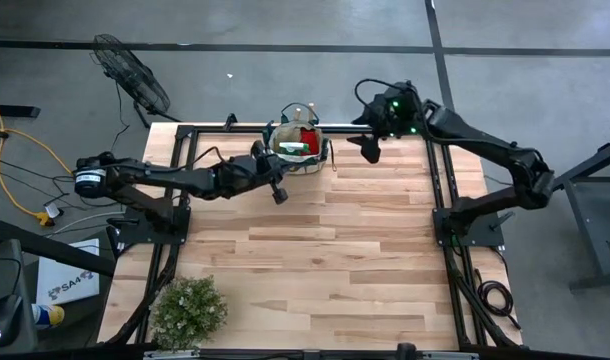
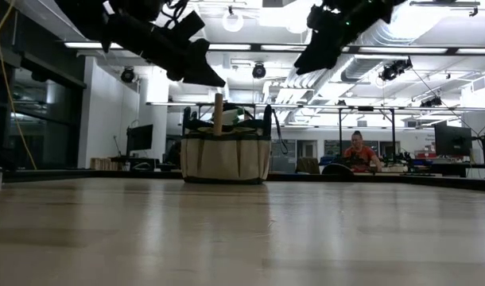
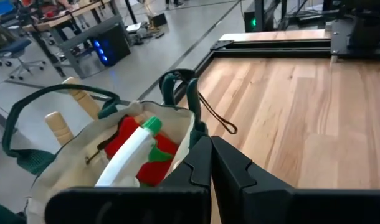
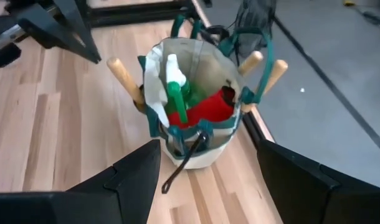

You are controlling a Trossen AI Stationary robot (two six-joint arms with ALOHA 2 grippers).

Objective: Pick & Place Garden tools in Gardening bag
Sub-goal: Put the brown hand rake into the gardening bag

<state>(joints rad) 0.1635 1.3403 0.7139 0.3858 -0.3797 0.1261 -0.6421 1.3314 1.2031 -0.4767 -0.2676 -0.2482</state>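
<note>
The beige gardening bag (image 1: pixel 300 146) with green trim stands at the table's far edge, its base on the wood. In the right wrist view the bag (image 4: pixel 196 146) holds a green-and-white sprayer (image 4: pixel 174 87) and a bulky red item (image 4: pixel 209 107), and wooden handles (image 4: pixel 123 78) (image 4: pixel 265 67) stick up from its sides. My left gripper (image 1: pixel 278 191) is shut and empty, above the table just near-left of the bag; its closed fingers show in the left wrist view (image 3: pixel 210 149). My right gripper (image 1: pixel 370 151) hangs open and empty, right of the bag.
A bushy green plant (image 1: pixel 188 310) stands at the table's near left corner. The black frame rails (image 1: pixel 440 175) run along the table's sides and far edge. A fan (image 1: pixel 135 75) stands on the floor beyond the far left. A person (image 2: pixel 358 151) sits far behind.
</note>
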